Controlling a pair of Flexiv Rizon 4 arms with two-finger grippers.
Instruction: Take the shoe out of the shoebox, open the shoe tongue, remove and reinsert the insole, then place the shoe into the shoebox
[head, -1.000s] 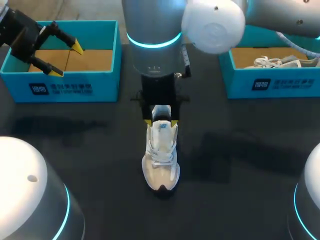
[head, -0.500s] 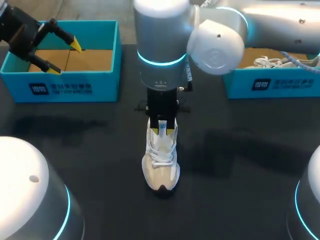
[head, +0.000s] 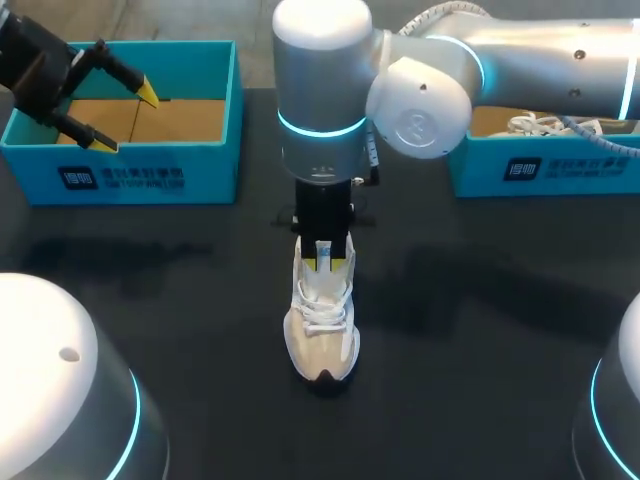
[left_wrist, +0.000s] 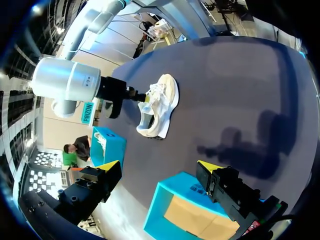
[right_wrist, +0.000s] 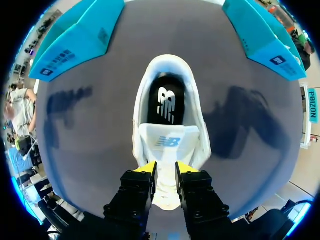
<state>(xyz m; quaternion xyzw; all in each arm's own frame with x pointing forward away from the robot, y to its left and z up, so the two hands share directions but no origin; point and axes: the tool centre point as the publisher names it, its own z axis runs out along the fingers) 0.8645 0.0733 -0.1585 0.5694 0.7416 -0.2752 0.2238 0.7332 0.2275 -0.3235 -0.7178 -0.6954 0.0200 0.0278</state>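
Two teal boxes are set at the far side of the dark surface (head: 480, 330): the left shoebox (head: 130, 170) and the right shoebox (head: 560, 165). Over the left one, the left jaws are held spread apart, with nothing between them. The white shoe (head: 322, 325) is stood mid-surface, its tongue (right_wrist: 167, 142) clenched in the right jaws. The black insole (right_wrist: 165, 102) is seen inside.

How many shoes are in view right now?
2. One shoe stands mid-table, its tongue pinched by the right gripper; a second shoe lies in the right-hand shoebox, partly hidden by the right arm.
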